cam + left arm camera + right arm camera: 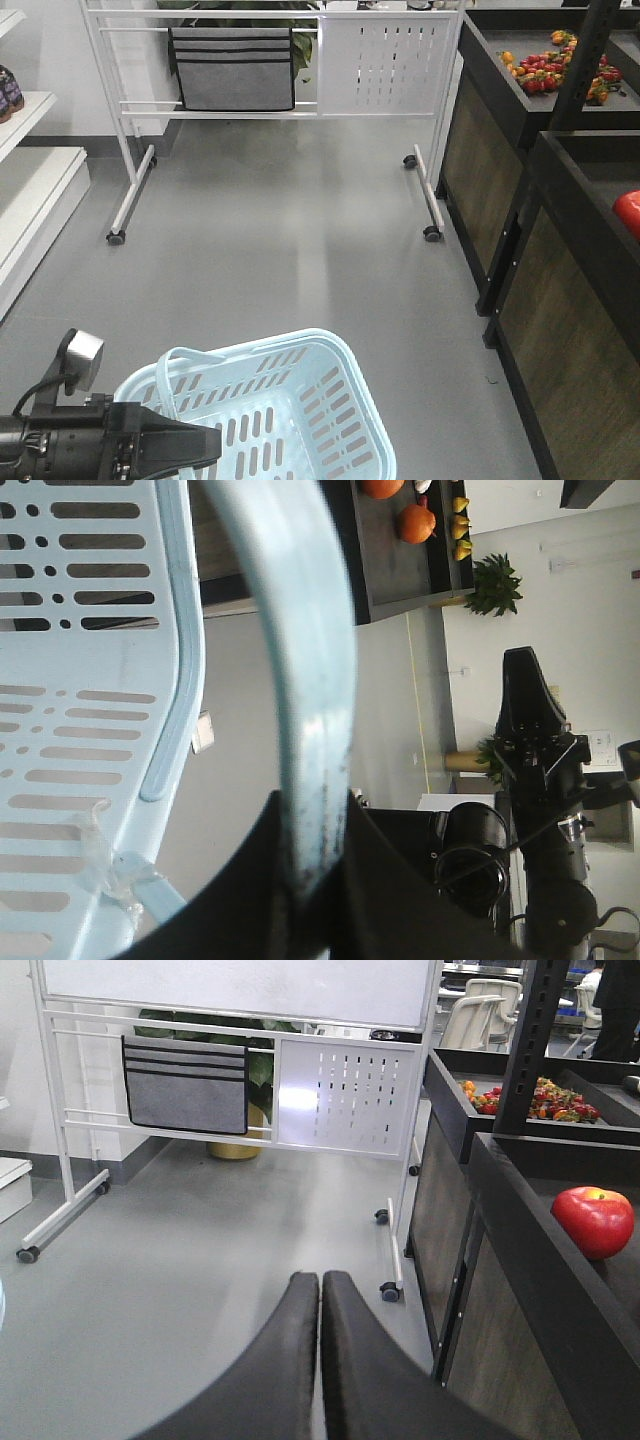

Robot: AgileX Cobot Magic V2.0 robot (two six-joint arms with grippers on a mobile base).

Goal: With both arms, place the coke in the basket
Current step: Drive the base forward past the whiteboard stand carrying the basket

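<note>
The light blue basket (300,400) hangs at the bottom of the front view, above the grey floor. My left gripper (190,440) is shut on one of its loop handles (310,680), which runs up between the black fingers (255,880) in the left wrist view. The basket's slotted wall (80,710) fills the left of that view. My right gripper (320,1285) is shut and empty, pointing over the floor toward a white rack. The right arm (540,780) also shows in the left wrist view. The coke is out of view.
A white wheeled rack (270,60) with a grey pouch (232,68) stands ahead. Dark produce shelves (560,200) line the right side, holding small fruit (555,65) and a red apple (592,1220). White shelving (25,180) stands at the left.
</note>
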